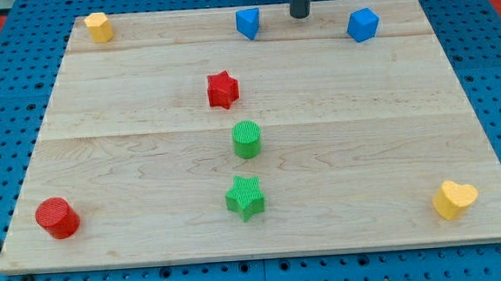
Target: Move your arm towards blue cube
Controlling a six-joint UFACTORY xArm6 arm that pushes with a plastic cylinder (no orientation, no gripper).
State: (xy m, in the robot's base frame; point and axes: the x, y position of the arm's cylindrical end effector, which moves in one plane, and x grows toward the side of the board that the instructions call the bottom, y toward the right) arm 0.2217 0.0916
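Camera view: my tip [300,14] left of blue cube [363,24], orientation unclear.

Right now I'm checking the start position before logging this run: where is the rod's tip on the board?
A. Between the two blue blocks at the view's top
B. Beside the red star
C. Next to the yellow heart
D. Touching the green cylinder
A: my tip sits near the view's top edge, between the blue block on its left and the blue cube on its right, touching neither.
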